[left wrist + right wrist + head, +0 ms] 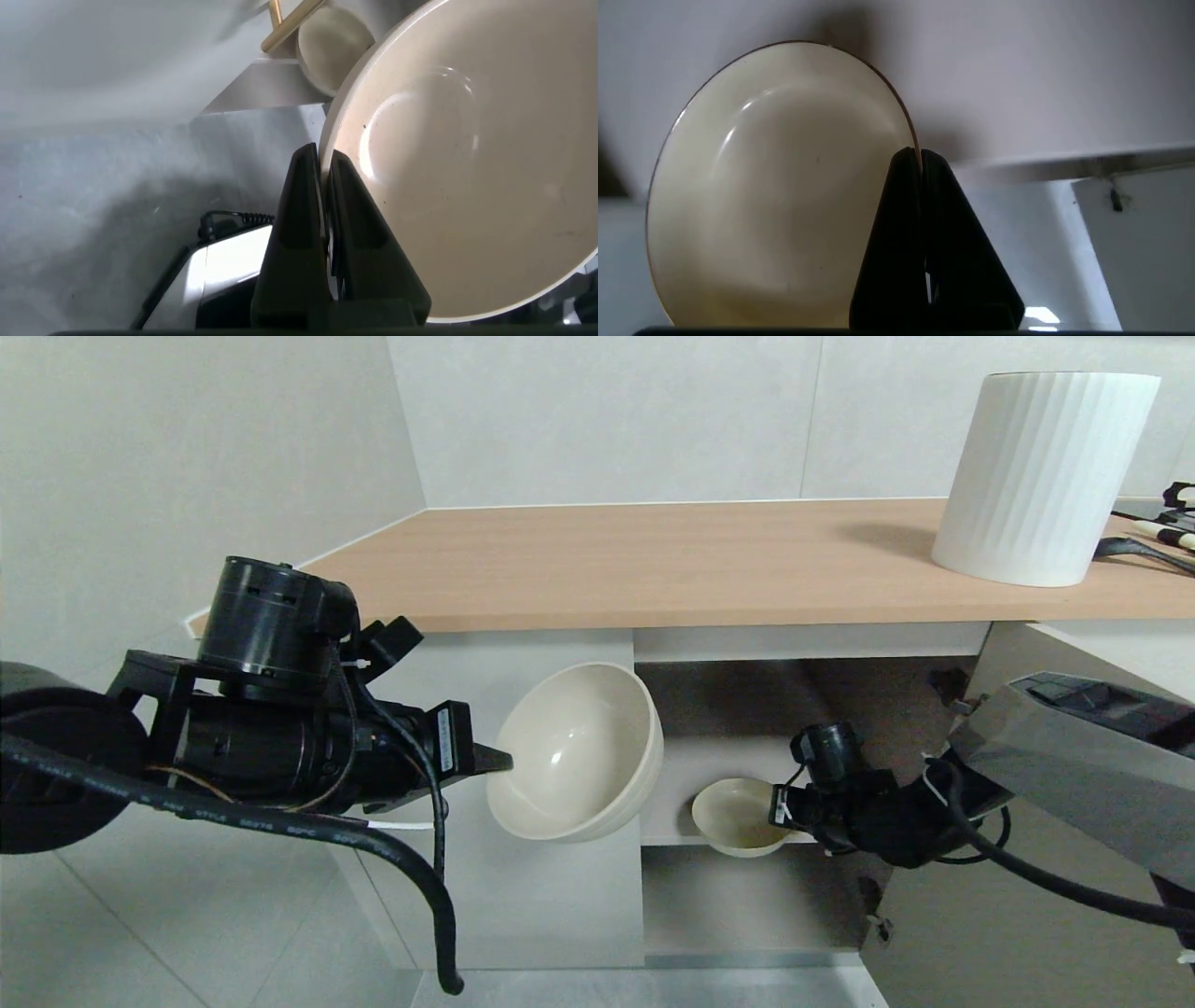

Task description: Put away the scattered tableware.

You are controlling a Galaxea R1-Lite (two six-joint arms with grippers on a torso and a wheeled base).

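Observation:
My left gripper point(499, 763) is shut on the rim of a large cream bowl point(576, 752), holding it tilted in the air in front of the white cabinet under the wooden counter. In the left wrist view the fingers point(318, 201) pinch the large cream bowl point(467, 159) at its edge. My right gripper point(782, 807) is shut on the rim of a smaller cream bowl point(738, 816), which is at the cabinet's middle shelf point(672, 775). In the right wrist view the smaller cream bowl point(775, 187) sits clamped between the fingers point(920, 201).
The cabinet's open compartment point(775, 700) lies below the wooden counter point(653, 560). A tall ribbed white container point(1041, 476) stands on the counter at the right, with utensils point(1158, 537) beside it. The open cabinet door point(1074, 747) is at the right.

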